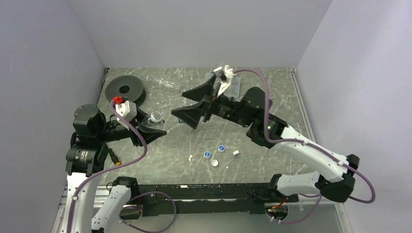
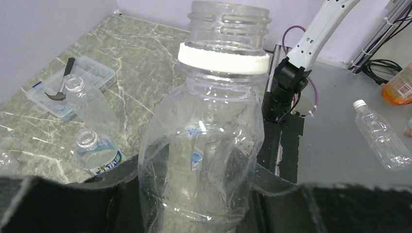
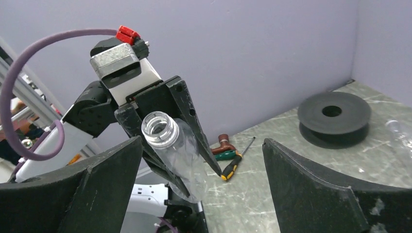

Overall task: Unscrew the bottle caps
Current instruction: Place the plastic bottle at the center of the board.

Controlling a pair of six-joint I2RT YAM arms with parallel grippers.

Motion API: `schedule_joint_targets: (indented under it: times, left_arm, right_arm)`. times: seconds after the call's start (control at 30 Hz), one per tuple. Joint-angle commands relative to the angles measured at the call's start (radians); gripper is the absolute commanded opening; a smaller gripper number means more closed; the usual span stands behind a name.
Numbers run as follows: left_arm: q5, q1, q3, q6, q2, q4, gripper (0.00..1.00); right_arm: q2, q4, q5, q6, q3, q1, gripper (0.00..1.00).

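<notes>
My left gripper (image 1: 153,127) is shut on a clear bottle (image 1: 156,117) and holds it tilted above the table. In the left wrist view the bottle (image 2: 209,131) has an open threaded neck with a white ring and no cap, and the gripper (image 2: 199,187) squeezes its body. My right gripper (image 1: 179,103) is open and empty, just right of the bottle's mouth; in its own view the gripper (image 3: 201,143) faces the bottle (image 3: 172,145). Several loose caps lie on the table: a blue-showing cap (image 1: 207,155), another (image 1: 221,148), and a white cap (image 1: 236,152).
A black spool (image 1: 125,90) stands at the back left, with a clear bottle (image 1: 163,82) lying beside it. A clear tray (image 2: 73,82), an open bottle (image 2: 90,102) and a short blue-labelled bottle (image 2: 96,154) stand at the back. Screwdrivers (image 3: 233,160) lie by the left wall. A capped bottle (image 2: 381,138) lies off the table.
</notes>
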Motion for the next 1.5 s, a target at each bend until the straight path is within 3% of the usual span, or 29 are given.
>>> schedule_joint_targets:
  times: [0.0,0.17,0.4,0.63,0.7,0.73,0.83,0.87,1.33,1.47]
  left_arm:
    - [0.018,0.002,-0.002,-0.016,-0.007,0.041,0.0]
    - [0.016,0.002,-0.007,-0.038,-0.002,0.053,0.0]
    - [0.023,0.002,-0.014,-0.051,-0.012,0.058,0.0]
    - [0.018,0.002,-0.008,-0.051,-0.013,0.055,0.02]
    - [0.009,0.002,-0.009,-0.069,-0.013,0.062,0.13]
    - [0.004,0.002,-0.011,-0.091,-0.013,0.068,0.27]
    - [-0.018,0.002,-0.01,-0.12,-0.017,0.078,0.86]
    - [-0.025,0.002,-0.008,-0.123,-0.019,0.073,0.98]
    - [-0.054,0.002,0.06,0.012,0.001,-0.12,0.99]
    - [-0.204,0.002,0.027,-0.03,0.011,-0.103,0.99]
  right_arm:
    - [0.085,0.119,-0.079,-0.005,0.09,0.037,0.97]
    - [0.152,0.172,-0.062,-0.025,0.125,0.087,0.94]
    - [0.233,0.181,-0.023,-0.041,0.172,0.132,0.82]
    - [0.26,0.165,-0.014,-0.03,0.173,0.136,0.38]
    - [0.254,0.154,0.003,-0.034,0.167,0.137,0.23]
    - [0.25,0.147,0.015,-0.038,0.165,0.137,0.17]
    - [0.227,0.107,0.057,-0.074,0.156,0.137,0.08]
    - [0.213,0.094,0.073,-0.09,0.152,0.136,0.08]
    - [-0.044,-0.178,0.354,-0.364,0.047,0.107,0.07]
    - [-0.126,-0.215,0.564,-0.391,-0.056,0.07,0.08]
